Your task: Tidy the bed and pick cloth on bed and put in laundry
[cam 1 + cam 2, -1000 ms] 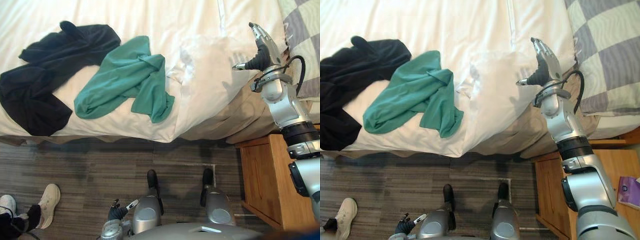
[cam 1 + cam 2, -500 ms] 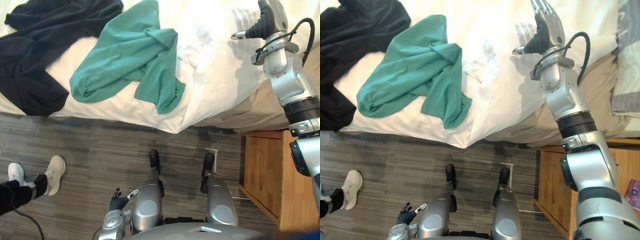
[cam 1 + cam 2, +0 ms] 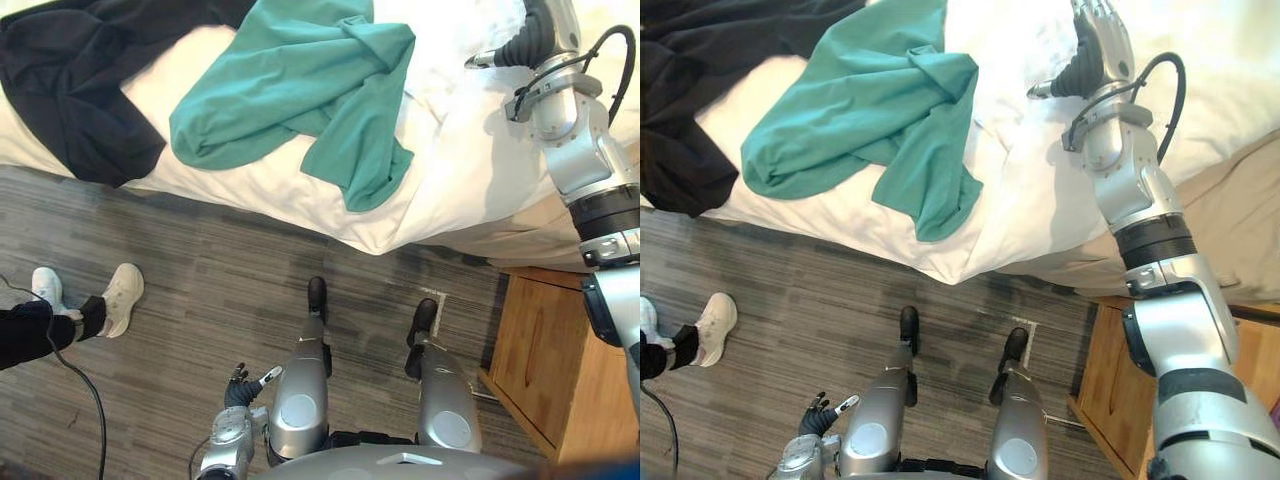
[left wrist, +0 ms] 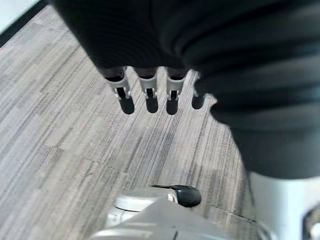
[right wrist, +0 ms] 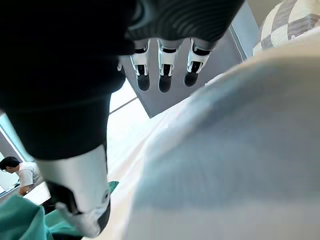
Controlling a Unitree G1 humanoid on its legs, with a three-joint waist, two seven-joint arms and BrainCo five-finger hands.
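Teal cloth [image 3: 300, 90]: at bed [image 3: 450, 170] front edge, sprawled along it, left of right robot hand [image 3: 1098, 42] (fingers straight, empty). Left robot hand [image 3: 245, 385]: far off over floor [image 3: 200, 280], fingers relaxed.

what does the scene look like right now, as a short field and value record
teal cloth: crumpled on the bed, near its edge
black cloth: on the bed to the robot's left of the teal one, draped over the edge
right hand: over the white bedding, fingers straight, holding nothing
left hand: low by the robot's side above the floor, fingers relaxed, holding nothing
wooden nightstand: beside the bed, on the robot's right
person: shoes on the floor at the left
task state: neither cloth picked up yet
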